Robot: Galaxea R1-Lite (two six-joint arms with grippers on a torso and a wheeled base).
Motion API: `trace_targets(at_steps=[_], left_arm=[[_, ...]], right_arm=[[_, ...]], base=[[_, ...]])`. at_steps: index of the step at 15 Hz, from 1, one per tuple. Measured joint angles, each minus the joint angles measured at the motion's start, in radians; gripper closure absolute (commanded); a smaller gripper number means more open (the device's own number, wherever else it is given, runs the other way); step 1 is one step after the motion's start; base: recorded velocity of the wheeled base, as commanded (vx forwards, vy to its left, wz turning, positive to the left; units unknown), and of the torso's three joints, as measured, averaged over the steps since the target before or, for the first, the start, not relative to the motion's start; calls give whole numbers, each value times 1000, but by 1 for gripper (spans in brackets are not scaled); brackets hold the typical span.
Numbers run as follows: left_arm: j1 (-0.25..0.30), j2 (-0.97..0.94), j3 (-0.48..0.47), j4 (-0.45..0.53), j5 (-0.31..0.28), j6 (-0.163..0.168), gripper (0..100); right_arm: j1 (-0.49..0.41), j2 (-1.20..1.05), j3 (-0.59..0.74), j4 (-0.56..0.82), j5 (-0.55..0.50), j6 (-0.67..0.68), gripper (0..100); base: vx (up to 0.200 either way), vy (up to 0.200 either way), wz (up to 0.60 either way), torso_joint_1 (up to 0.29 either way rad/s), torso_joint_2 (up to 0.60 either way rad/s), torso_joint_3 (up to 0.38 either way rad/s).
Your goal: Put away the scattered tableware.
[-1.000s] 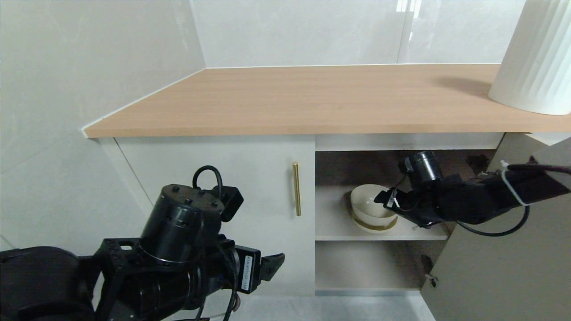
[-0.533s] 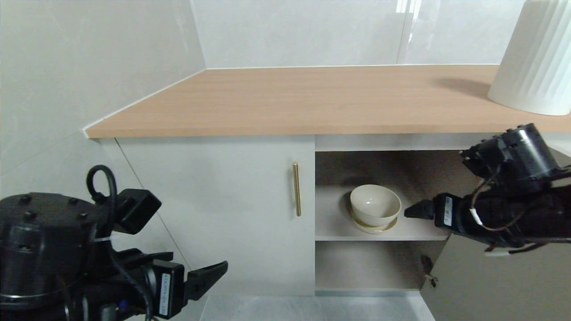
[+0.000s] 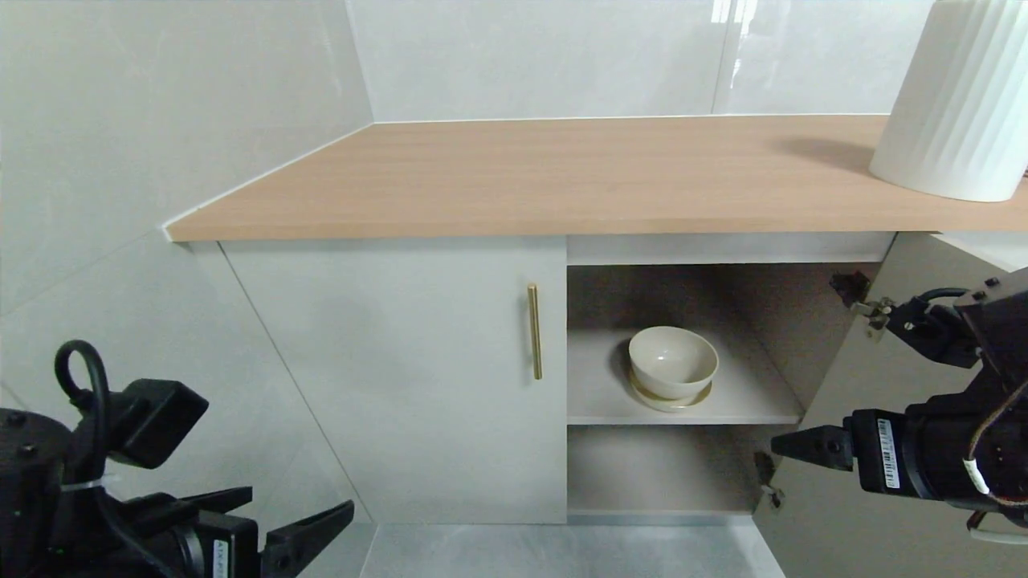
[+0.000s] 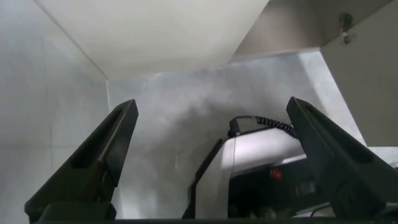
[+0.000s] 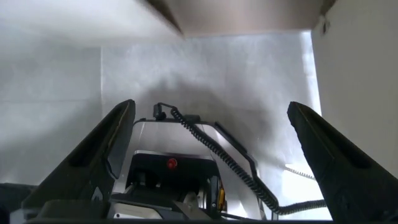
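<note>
Up and leftward from the right gripper [image 3: 791, 445] — fingers spread, empty — to the bowl [image 3: 673, 361] on its plate [image 3: 671, 400] on the shelf [image 3: 751, 393]; stands nearer than the left gripper [image 3: 301, 499], likewise spread.

Head faces cabinet [image 3: 393, 377], 2 wrists share floor [image 4: 205, 99]

vase [image 3: 948, 104]: top and right side cut off by frame
saucer [image 3: 671, 401]: mostly hidden under the bowl [image 3: 673, 360]
cabinet door [image 3: 843, 530]: runs off bottom-right corner
</note>
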Motion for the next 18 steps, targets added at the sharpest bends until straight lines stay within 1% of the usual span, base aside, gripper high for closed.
trace_targets(at_steps=[2,4,6,11,14,18], left_arm=[[0,-7,-62,26,3,25,0],[0,6,-129,41,3,36,0],[-3,33,-163,42,3,60,0],[-21,61,-174,43,3,64,0],[-23,67,-171,43,3,64,0],[-23,67,-166,44,5,64,0]], right_arm=[[0,-3,3,1,0,-1,0],[0,-4,4,2,0,0,0],[1,-6,5,3,0,-1,0],[2,-8,11,4,-5,-7,0],[2,-9,10,49,-11,-7,0],[2,-15,3,57,-13,-9,0]], base=[[-200,0,0,0,-2,7],[-200,0,0,5,2,7],[-200,0,0,5,-2,2],[-200,0,0,1,2,0],[-200,0,0,7,1,1],[-200,0,0,2,2,4]])
